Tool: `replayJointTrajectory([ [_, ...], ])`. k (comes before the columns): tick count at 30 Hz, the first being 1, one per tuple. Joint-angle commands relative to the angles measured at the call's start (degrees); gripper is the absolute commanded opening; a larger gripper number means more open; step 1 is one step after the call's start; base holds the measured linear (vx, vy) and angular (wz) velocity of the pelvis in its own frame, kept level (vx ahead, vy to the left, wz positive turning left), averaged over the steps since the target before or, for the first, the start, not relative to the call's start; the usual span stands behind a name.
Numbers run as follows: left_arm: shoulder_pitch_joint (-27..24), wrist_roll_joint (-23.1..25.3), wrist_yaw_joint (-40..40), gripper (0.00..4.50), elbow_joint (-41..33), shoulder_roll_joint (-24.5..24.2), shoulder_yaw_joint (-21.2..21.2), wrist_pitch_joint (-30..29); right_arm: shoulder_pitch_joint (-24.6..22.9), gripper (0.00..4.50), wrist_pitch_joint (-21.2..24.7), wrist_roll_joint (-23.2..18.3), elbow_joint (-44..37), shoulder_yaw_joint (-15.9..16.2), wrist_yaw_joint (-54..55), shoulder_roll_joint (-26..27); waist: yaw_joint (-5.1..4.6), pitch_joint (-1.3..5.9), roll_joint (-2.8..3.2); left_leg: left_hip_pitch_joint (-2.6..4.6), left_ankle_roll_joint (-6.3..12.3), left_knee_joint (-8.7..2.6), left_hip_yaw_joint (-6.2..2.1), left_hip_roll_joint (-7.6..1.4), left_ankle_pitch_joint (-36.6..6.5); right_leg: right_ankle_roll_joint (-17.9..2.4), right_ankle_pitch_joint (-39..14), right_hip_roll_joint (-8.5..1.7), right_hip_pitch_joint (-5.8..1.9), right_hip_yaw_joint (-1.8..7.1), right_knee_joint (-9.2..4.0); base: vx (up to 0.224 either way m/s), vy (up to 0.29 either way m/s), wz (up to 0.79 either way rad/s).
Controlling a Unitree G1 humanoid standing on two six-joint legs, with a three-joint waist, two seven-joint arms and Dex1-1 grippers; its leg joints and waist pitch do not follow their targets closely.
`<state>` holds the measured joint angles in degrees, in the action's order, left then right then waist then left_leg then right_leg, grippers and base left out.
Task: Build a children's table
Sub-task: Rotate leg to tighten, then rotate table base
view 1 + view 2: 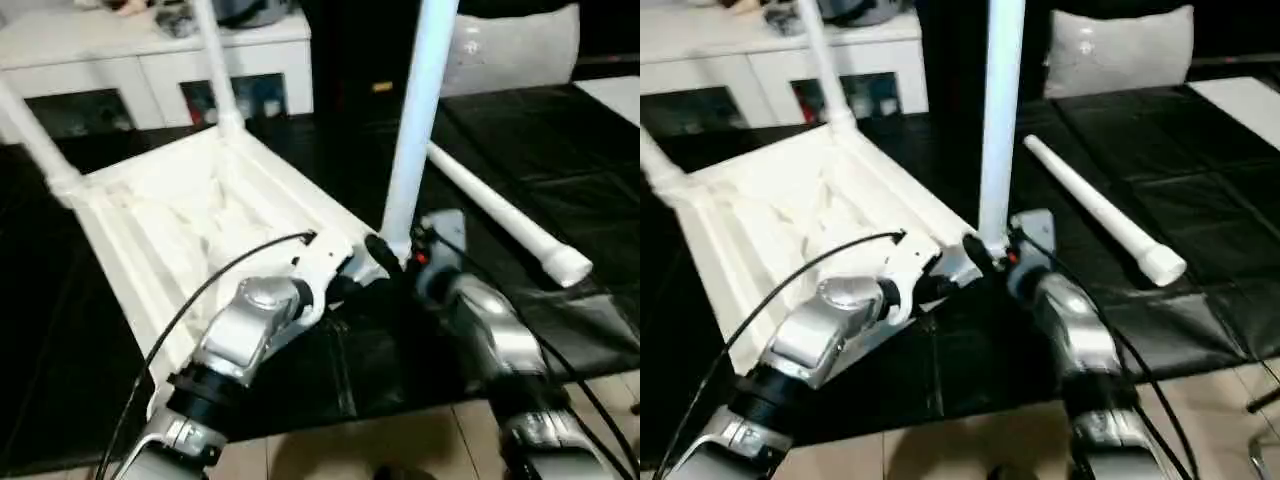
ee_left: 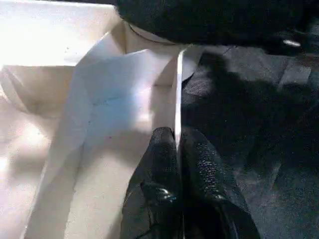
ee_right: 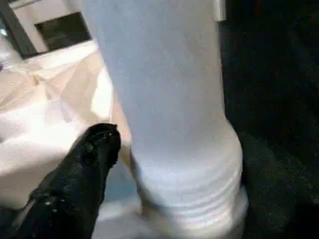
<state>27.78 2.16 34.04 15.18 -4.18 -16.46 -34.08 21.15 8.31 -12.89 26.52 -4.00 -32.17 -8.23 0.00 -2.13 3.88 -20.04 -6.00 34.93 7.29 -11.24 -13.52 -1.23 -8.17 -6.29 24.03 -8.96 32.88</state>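
Observation:
The children's table lies upside down on the black mat, its ribbed white top (image 1: pixel 170 220) facing up. Two legs stand in the far sockets (image 1: pixel 215 70) (image 1: pixel 35 140). A third leg (image 1: pixel 415 130) stands upright in the near right corner socket. My right gripper (image 1: pixel 392 252) sits open around that leg's base, and one finger (image 3: pixel 94 149) stands a little apart from the leg (image 3: pixel 169 124). My left gripper (image 2: pixel 178 139) is shut on the thin near rim (image 2: pixel 178 89) of the top. A loose leg (image 1: pixel 500 215) lies on the mat to the right.
A white cabinet (image 1: pixel 150 60) with glass doors stands behind the table top. A grey cushion (image 1: pixel 510 50) lies at the back right, a white sheet (image 1: pixel 615 95) at the far right. The mat (image 1: pixel 560 150) ends at a tiled floor (image 1: pixel 400 440) near me.

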Motion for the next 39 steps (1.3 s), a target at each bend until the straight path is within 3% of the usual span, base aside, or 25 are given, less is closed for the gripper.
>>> replayJointTrajectory([
  [1,1.16,1.11,-1.85,0.00,1.82,-1.17,1.42,4.12,-3.36,4.39,2.51,-1.42,-4.87,0.10,-2.04,-0.80,0.65,3.31,-1.52,-1.71,9.57,-3.88,0.92,-0.59,-3.94,-7.85,-20.18,-2.07,-4.85,2.66,-4.32,0.000,0.000,0.00],
  [3,1.37,-0.22,-1.04,0.00,2.38,-0.69,2.46,4.88,-6.63,4.46,2.97,-1.88,-9.68,-0.30,-2.65,-2.30,0.72,3.22,-1.63,-1.44,8.26,-4.00,1.07,-0.45,-6.24,-6.07,-23.78,-1.99,-4.68,2.68,-4.76,0.000,0.000,0.00],
  [4,1.30,-0.75,-0.80,0.43,2.19,-0.46,2.82,4.70,-7.44,4.50,2.85,-1.82,-10.75,-0.20,-2.81,-2.70,0.69,3.08,-1.64,-1.58,7.57,-4.15,1.01,-0.41,-7.33,-5.14,-25.76,-2.05,-4.66,2.59,-5.07,0.000,0.000,0.00],
  [5,1.13,-1.50,-0.42,0.43,1.47,-0.30,3.05,4.34,-8.46,4.50,2.91,-0.99,-12.08,0.14,-2.02,-3.28,0.55,3.06,-1.89,-1.62,6.93,-4.11,1.04,-0.25,-8.14,-4.10,-27.63,-2.05,-4.56,2.46,-5.39,0.000,0.000,0.00],
  [6,0.90,-1.77,0.06,0.54,0.71,-0.58,2.73,4.59,-9.71,4.50,5.99,-1.60,-14.29,0.80,-2.83,-4.44,0.59,2.99,-1.95,-1.55,6.81,-4.12,1.05,-0.13,-8.53,-3.67,-28.53,-2.01,-4.50,2.41,-5.55,0.000,0.000,0.00],
  [8,0.40,-1.65,-0.72,0.60,-0.06,-1.05,2.64,6.69,-12.12,4.50,9.24,-3.72,-18.76,2.03,-5.86,-5.76,0.81,2.98,-1.75,-1.41,6.89,-4.12,0.90,-0.22,-9.29,-2.92,-29.58,-2.02,-4.29,2.48,-5.79,0.000,0.000,0.00],
  [10,-0.07,-2.21,-1.10,0.71,-1.39,-1.27,3.86,7.23,-12.59,4.50,8.22,-1.67,-19.38,3.04,-4.79,-5.87,0.72,2.91,-1.25,-1.69,6.57,-4.28,0.65,-0.27,-9.86,-2.48,-28.98,-1.96,-4.31,2.17,-5.78,0.000,0.000,0.00],
  [14,-1.47,-2.99,-1.53,0.71,-6.05,-3.36,6.83,8.44,-11.63,4.50,8.31,0.86,-17.68,4.79,-3.09,-5.13,0.72,3.04,-1.17,-1.54,6.21,-4.31,0.63,-0.44,-9.42,-3.63,-27.26,-2.05,-4.09,2.38,-5.65,0.000,0.000,0.00],
  [16,-2.50,-3.15,-1.76,0.71,-9.19,-5.67,8.63,7.61,-11.12,4.50,8.52,2.32,-17.49,6.40,-2.50,-4.99,0.84,3.13,-0.70,-1.72,6.01,-4.52,0.33,-0.78,-8.46,-4.81,-24.21,-2.11,-4.34,2.56,-4.93,0.000,0.000,0.00],
  [18,-3.27,-2.53,-2.96,0.71,-11.78,-8.35,10.90,5.60,-10.37,4.50,9.11,2.76,-17.35,7.61,-2.30,-4.66,0.68,3.32,-0.65,-1.64,6.08,-4.50,0.28,-0.93,-7.21,-6.78,-19.68,-2.03,-4.48,2.80,-4.12,0.000,0.000,0.00],
  [19,-3.98,-1.49,-3.89,0.57,-13.71,-12.06,13.68,3.32,-9.13,4.50,9.33,3.33,-16.47,8.68,-2.03,-4.34,0.82,3.35,-0.92,-1.47,6.44,-4.38,0.39,-0.86,-6.14,-7.49,-18.02,-1.96,-4.44,2.86,-3.88,0.000,0.000,0.00],
  [20,-4.01,-1.36,-4.03,0.57,-13.78,-12.32,13.89,3.17,-9.03,4.50,9.38,3.37,-16.39,8.74,-1.99,-4.32,0.69,3.37,-0.82,-1.76,6.52,-4.47,0.21,-0.87,-5.25,-7.98,-16.93,-2.01,-4.74,2.90,-3.50,0.000,0.000,0.00],
  [22,-4.48,0.94,-5.70,0.39,-14.07,-16.15,16.02,1.90,-7.79,4.50,10.00,4.04,-15.07,9.39,-1.49,-4.09,0.62,3.23,-1.43,-1.43,6.96,-4.29,0.56,-0.77,-4.31,-8.35,-16.95,-1.84,-4.43,2.96,-3.72,0.000,0.000,0.00],
  [23,-4.82,2.84,-5.84,0.35,-13.49,-18.77,16.17,2.05,-7.09,4.50,9.92,4.51,-14.21,9.65,-1.27,-3.94,0.79,3.13,-1.12,-1.43,6.86,-4.41,0.39,-0.70,-4.51,-8.48,-17.88,-1.92,-4.46,2.98,-3.43,0.000,0.000,0.00],
  [24,-5.33,5.04,-5.89,0.26,-12.66,-21.83,16.11,2.14,-6.31,4.50,10.23,4.67,-13.35,9.76,-1.07,-3.66,0.70,3.07,-1.34,-1.37,6.85,-4.44,0.49,-0.73,-4.75,-8.22,-18.33,-1.83,-4.37,3.03,-3.59,0.000,0.000,0.00],
  [26,-7.33,9.08,-5.07,0.04,-11.98,-28.77,14.90,2.15,-4.70,4.50,10.42,5.59,-11.53,10.54,-0.81,-3.42,0.63,2.95,-1.12,-1.40,6.08,-4.67,0.18,-0.79,-6.20,-7.90,-19.62,-2.00,-4.38,3.14,-3.18,0.000,0.000,0.00],
  [28,-8.06,9.83,-4.56,0.04,-11.95,-30.39,14.68,1.44,-4.09,4.50,10.83,5.85,-10.76,10.71,-0.63,-3.29,0.54,2.79,-1.03,-0.93,5.54,-4.70,0.40,-0.90,-7.25,-7.71,-20.17,-1.96,-4.01,3.23,-3.63,0.000,0.000,0.00],
  [30,-8.91,10.34,-4.27,0.04,-12.05,-31.87,14.44,0.73,-3.42,4.50,11.07,6.12,-9.88,10.88,-0.40,-3.13,0.85,2.80,-0.86,-0.64,4.41,-4.80,0.37,-1.04,-8.81,-8.78,-19.72,-2.13,-3.89,3.39,-3.48,0.000,0.000,0.00],
  [33,-11.72,12.07,-2.75,0.04,-12.44,-35.49,11.41,-1.40,-1.97,4.50,10.95,6.90,-7.70,11.80,-0.35,-2.79,1.27,2.85,-0.53,-0.69,4.11,-4.86,0.26,-1.11,-8.41,-9.84,-17.43,-2.16,-3.96,3.60,-3.05,0.000,0.000,0.00],
  [34,-11.72,12.07,-2.75,0.04,-12.44,-35.49,11.41,-1.40,-1.97,4.50,10.95,6.90,-7.70,11.80,-0.35,-2.79,1.29,2.80,-0.66,-0.70,4.12,-4.88,0.34,-1.14,-8.49,-10.04,-16.99,-2.15,-3.95,3.66,-3.08,0.000,0.000,0.00],
  [39,-15.27,8.52,5.26,0.04,-14.54,-35.93,7.49,-2.59,-0.05,4.50,10.01,7.78,-4.41,12.28,0.22,-1.89,1.96,2.87,-0.68,-0.70,3.64,-4.87,0.45,-1.14,-7.88,-11.64,-15.40,-2.42,-4.10,3.82,-2.85,0.000,0.000,0.00],
])
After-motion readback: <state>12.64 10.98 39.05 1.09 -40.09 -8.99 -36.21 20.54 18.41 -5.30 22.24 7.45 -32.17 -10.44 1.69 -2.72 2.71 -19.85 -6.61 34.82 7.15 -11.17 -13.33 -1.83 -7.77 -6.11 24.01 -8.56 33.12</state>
